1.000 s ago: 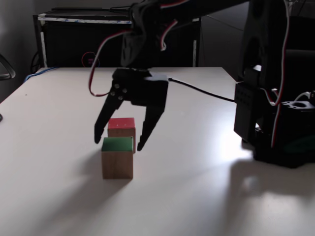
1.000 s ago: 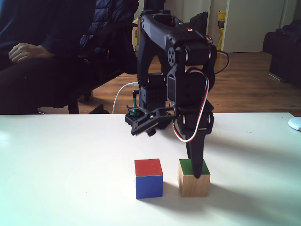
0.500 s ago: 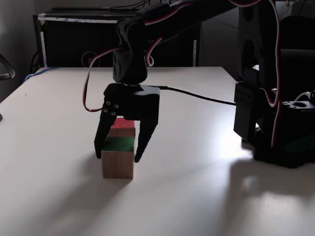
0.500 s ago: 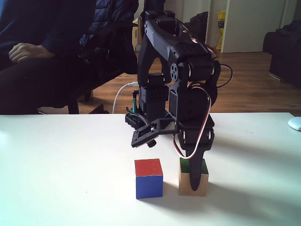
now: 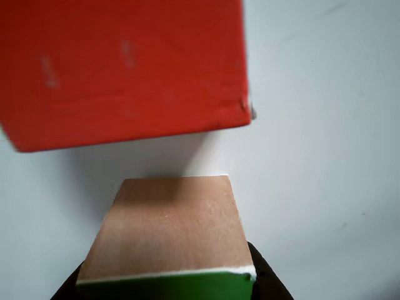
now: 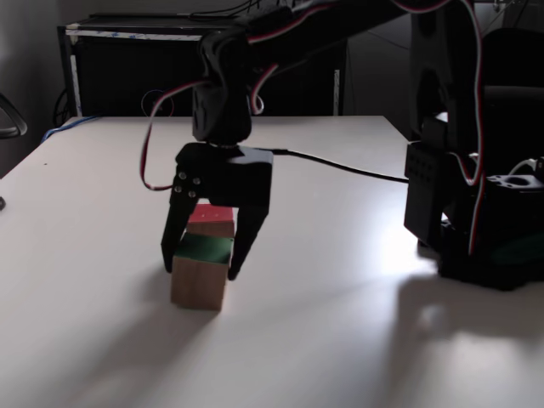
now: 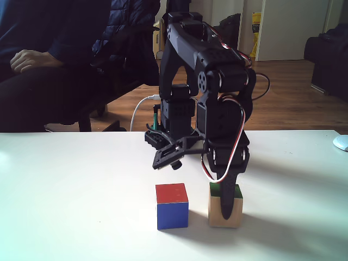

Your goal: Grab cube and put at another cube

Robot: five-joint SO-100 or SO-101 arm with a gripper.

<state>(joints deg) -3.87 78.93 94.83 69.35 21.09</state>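
The wooden cube (image 6: 198,285) with a green top stands on the white table, slightly turned. My gripper (image 6: 198,270) reaches down over it with one black finger against each side. In the other view the cube (image 5: 169,231) lies at the bottom middle, with dark fingers (image 5: 267,282) at its lower corners. Another cube (image 5: 125,69), red on top, sits just beyond it across a narrow gap. From the opposite side this red-topped cube (image 7: 172,206) shows a blue face. There it stands left of the wooden cube (image 7: 215,213), which the gripper (image 7: 227,212) partly covers.
The arm's black base (image 6: 476,221) stands at the right table edge, with a black cable (image 6: 357,161) running across the table (image 6: 340,280). A seated person (image 7: 32,60) is behind the far edge. A white object (image 7: 341,142) lies at the right edge.
The gripper came down from above the cubes until its fingers straddled the wooden cube, then narrowed on it. The wooden cube has shifted and turned slightly.
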